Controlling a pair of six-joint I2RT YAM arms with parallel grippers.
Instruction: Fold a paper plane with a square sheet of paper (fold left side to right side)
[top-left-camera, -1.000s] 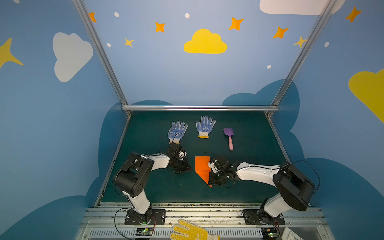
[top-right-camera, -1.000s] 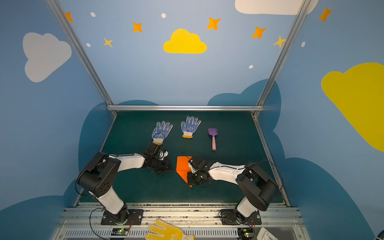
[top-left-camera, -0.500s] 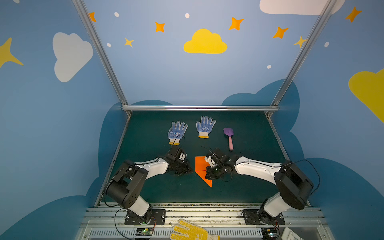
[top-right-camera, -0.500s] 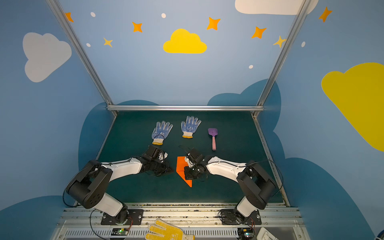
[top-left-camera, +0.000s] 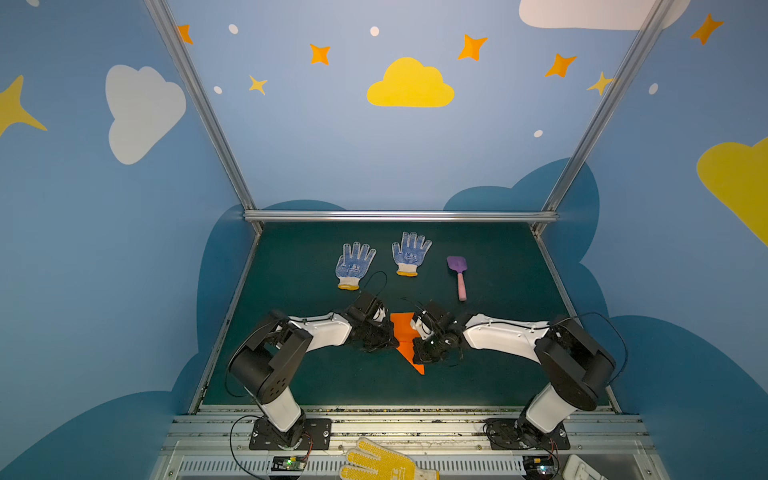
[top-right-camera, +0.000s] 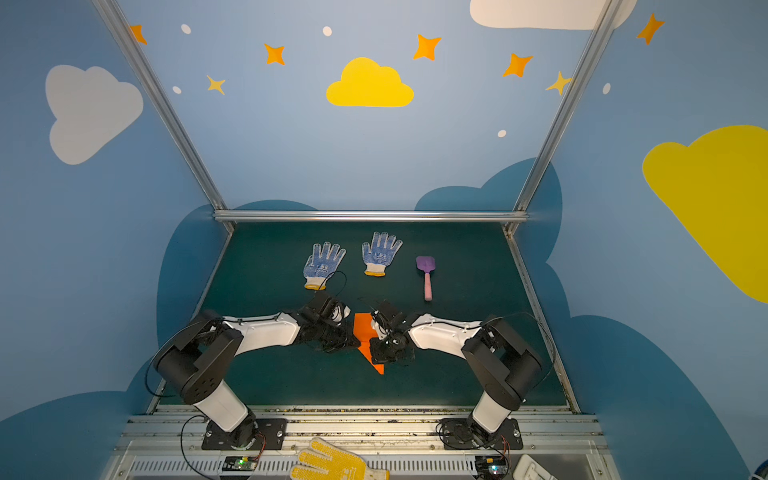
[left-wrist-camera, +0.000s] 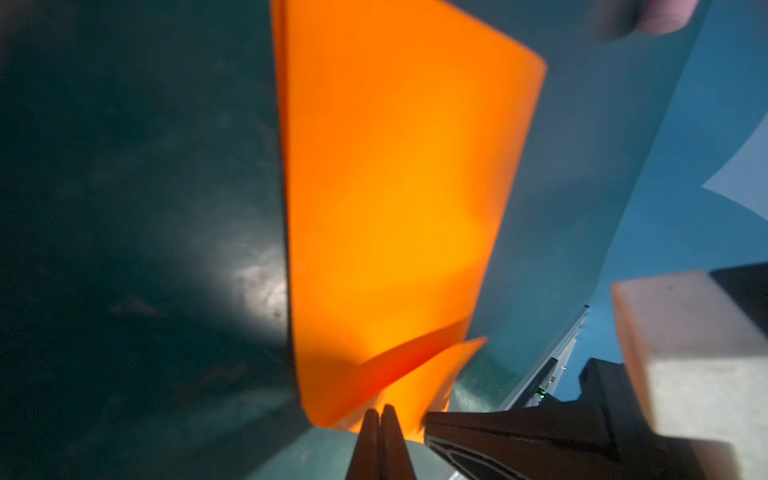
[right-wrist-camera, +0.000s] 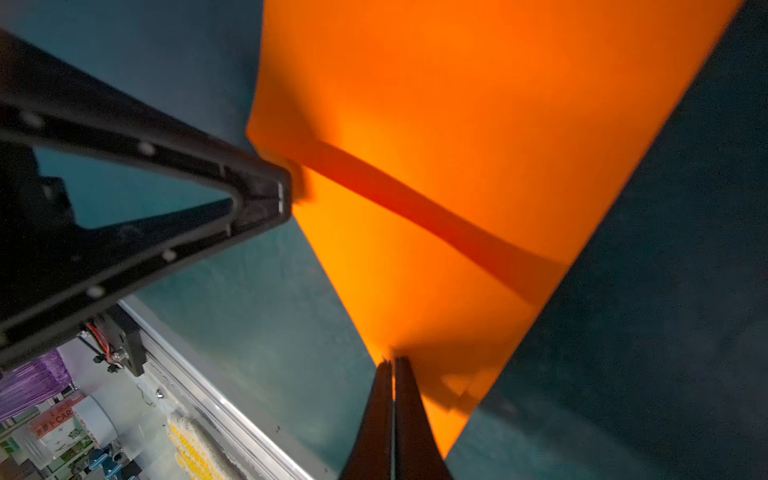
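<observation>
- Whole job, as a judgement: about midway. Taper and overlapping layers already there; left side not yet brought over onto right side, wings not yet creased, no finished dart.
- Across the green mat (top-left-camera: 316, 386): no box, tray or bin anywhere on it, so nothing to report as sitting inside anything.
- From either side, left arm (top-left-camera: 320, 332) and right arm (top-left-camera: 503, 336): reaching in low, meeting at the front middle of the mat.
- Between them, the sheet of paper (top-left-camera: 402, 328): bright orange and not a flat square. Shows in both top views as a blocky far end narrowing to a point toward the front rail. Looks partly raised off the mat in the wrist views; how much of it is off cannot be told.
- Beyond the front rail, a yellow dotted glove (top-left-camera: 382, 463): off the mat, well apart from the work.
- At the far side, two blue-dotted gloves (top-left-camera: 353, 266) (top-left-camera: 409, 255): flat, side by side, apart from the paper.
- Just right of those, a purple-and-pink toy shovel (top-left-camera: 457, 272): flat, clear of both arms.
- Left gripper (left-wrist-camera: 380, 411): fingers pressed together, pinching the edge of the paper.
- Right gripper (right-wrist-camera: 392, 363): fingers likewise together at the paper's narrow end, with a sliver of orange caught between them.
</observation>
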